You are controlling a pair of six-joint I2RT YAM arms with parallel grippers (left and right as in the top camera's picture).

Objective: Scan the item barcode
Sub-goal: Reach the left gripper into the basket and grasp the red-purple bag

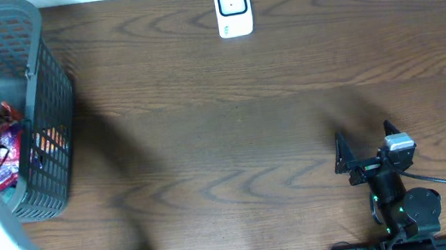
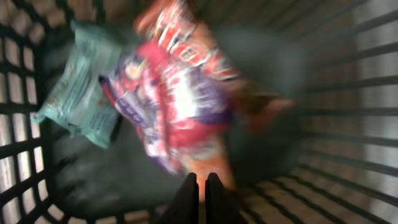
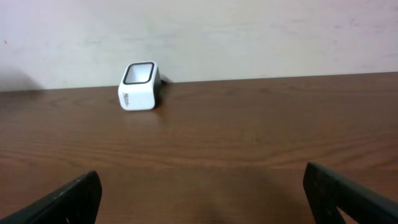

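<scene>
Snack packet (image 2: 180,106), lettering blurred past reading, lies below our left end effector (image 2: 200,193); our right end effector (image 3: 205,186) gapes wide.

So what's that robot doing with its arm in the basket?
The left gripper is down inside the grey basket, and it seems to be above a red and purple snack packet, though that view is blurry. A teal packet lies beside it. The right gripper hangs open and empty over the table. The white scanner stands at the far edge, and the packet is not near it yet.
</scene>
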